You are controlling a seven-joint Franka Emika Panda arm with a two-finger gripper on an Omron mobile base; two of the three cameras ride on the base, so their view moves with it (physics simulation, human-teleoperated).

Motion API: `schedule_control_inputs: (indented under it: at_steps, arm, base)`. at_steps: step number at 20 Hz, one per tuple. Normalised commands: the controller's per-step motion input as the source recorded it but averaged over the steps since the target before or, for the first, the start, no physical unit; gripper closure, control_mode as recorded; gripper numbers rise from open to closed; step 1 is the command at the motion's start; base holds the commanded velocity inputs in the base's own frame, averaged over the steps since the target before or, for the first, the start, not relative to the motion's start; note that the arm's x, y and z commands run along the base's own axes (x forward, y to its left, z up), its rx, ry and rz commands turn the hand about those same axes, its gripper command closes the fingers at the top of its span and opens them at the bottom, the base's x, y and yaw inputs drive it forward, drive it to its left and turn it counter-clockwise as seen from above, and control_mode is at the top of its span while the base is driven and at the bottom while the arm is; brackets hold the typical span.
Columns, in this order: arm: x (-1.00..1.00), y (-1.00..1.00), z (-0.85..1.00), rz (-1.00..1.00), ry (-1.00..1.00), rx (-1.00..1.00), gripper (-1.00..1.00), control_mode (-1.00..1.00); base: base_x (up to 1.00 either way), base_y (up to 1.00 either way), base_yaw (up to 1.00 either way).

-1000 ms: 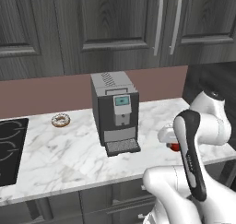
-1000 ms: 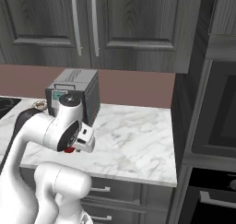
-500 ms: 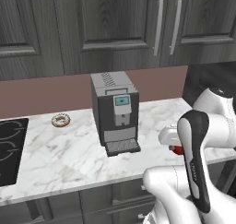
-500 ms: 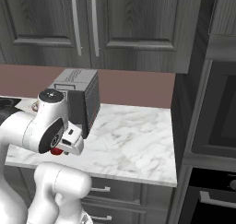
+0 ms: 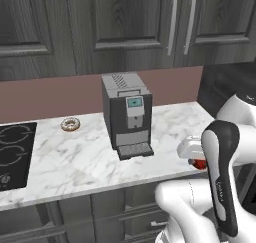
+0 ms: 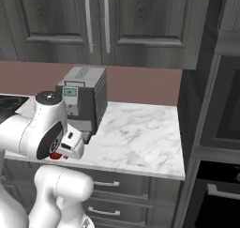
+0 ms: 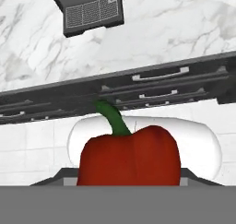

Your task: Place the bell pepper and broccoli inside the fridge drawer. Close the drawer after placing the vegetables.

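The red pepper (image 7: 128, 156) with its green stem sits right in front of the hand camera, at the bottom of the hand view. The jaws are clenched on it. From the left base view a bit of red pepper (image 5: 199, 163) peeks out beside the white arm, just off the front edge of the surface (image 5: 90, 162). From the right base view the same red bit (image 6: 56, 155) shows under the arm, just above that edge. Past the pepper come grey drawers (image 7: 156, 87) with long bar handles. Farther on is the marble surface with a coffee machine (image 5: 127, 115) standing on it. A donut (image 5: 70, 123) lies to the left of the machine, well apart from it. A black stove top (image 5: 14, 154) is farther left again.
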Motion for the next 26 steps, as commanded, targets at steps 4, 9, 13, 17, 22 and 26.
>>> schedule_control_inputs:
  at_steps: [4,9,13,17,22,26]
  arm:
    - [0.00,0.00,0.00,0.00,0.00,0.00,1.00,1.00]
    - [0.00,0.00,0.00,0.00,0.00,0.00,1.00,1.00]
    - [0.00,0.00,0.00,0.00,0.00,0.00,1.00,1.00]
    - [0.00,0.00,0.00,0.00,0.00,0.00,1.00,1.00]
    - [0.00,0.00,0.00,0.00,0.00,0.00,1.00,1.00]
    - [0.00,0.00,0.00,0.00,0.00,0.00,1.00,1.00]
  base:
    - [-1.00,1.00,0.11]
    - [-0.91,0.93,0.26]
    - [-0.63,1.00,0.35]
    - [-0.46,1.00,0.39]
    - [-0.23,1.00,0.43]
    - [0.03,1.00,0.42]
